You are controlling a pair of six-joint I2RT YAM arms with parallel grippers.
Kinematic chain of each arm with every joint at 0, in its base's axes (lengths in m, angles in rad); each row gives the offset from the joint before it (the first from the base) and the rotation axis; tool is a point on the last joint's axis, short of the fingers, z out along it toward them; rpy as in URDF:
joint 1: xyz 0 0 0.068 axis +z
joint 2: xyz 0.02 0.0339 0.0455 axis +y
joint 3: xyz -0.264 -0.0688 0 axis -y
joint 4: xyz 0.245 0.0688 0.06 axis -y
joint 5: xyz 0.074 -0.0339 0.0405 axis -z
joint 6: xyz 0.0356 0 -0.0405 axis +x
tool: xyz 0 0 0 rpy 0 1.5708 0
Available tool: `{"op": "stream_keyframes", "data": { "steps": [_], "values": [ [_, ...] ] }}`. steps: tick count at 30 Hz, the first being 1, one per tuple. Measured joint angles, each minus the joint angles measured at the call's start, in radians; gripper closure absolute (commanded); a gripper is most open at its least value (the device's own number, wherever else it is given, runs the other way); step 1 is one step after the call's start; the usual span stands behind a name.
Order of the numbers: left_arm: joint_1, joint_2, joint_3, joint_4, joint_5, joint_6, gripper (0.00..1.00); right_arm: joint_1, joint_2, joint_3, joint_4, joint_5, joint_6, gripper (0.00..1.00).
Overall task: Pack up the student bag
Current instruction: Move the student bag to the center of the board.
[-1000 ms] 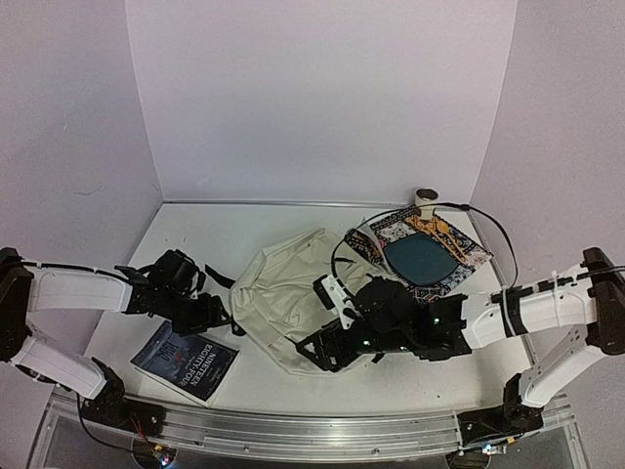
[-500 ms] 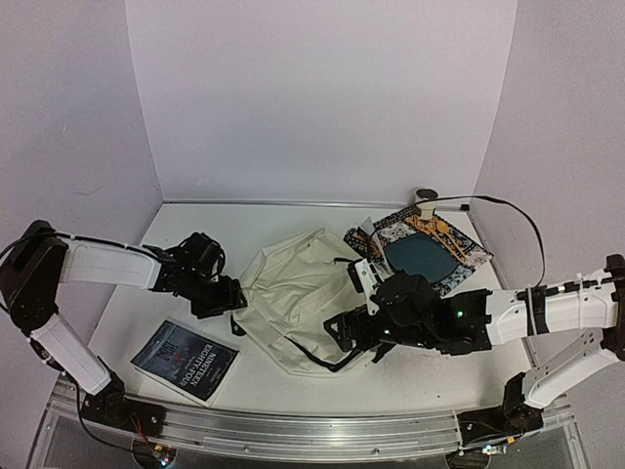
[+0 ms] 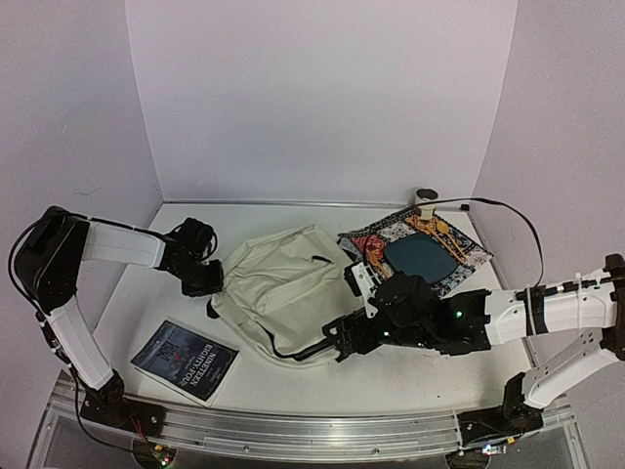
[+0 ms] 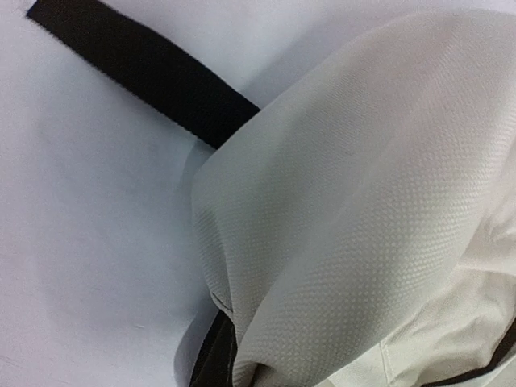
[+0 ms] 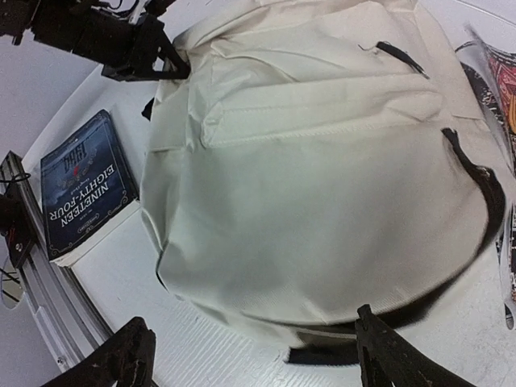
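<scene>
While the left gripper (image 3: 208, 281) pinches only the 9 o'clock edge of the student bag (image 3: 283, 278) and the right gripper (image 5: 250, 322) gapes empty, the soft fabric may slip free.

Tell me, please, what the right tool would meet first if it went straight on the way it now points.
The student bag: the open right tool points straight at its cream side, with nothing in between. The gap is hard to judge.

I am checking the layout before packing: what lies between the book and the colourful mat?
The cream backpack lies between the book and the mat, covering most of that stretch; the top view shows it.
</scene>
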Motion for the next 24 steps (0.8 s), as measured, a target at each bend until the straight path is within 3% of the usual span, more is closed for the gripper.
{"op": "stream_keyframes", "data": {
  "steps": [7, 13, 21, 24],
  "values": [
    [0.216, 0.033, 0.095, -0.074, -0.058, 0.078, 0.98, 0.0, 0.043, 0.016, 0.009, -0.032, -0.012, 0.14],
    [0.312, 0.149, 0.222, -0.079, -0.069, 0.09, 0.94, 0.0, 0.061, 0.031, 0.022, -0.054, -0.013, 0.15],
    [0.358, 0.22, 0.316, -0.093, -0.073, 0.112, 0.52, 0.001, 0.103, 0.031, 0.091, -0.113, 0.005, 0.16],
    [0.361, 0.192, 0.312, -0.123, -0.086, 0.117, 0.45, 0.004, 0.15, 0.034, 0.136, -0.153, 0.02, 0.17]
  ]
}}
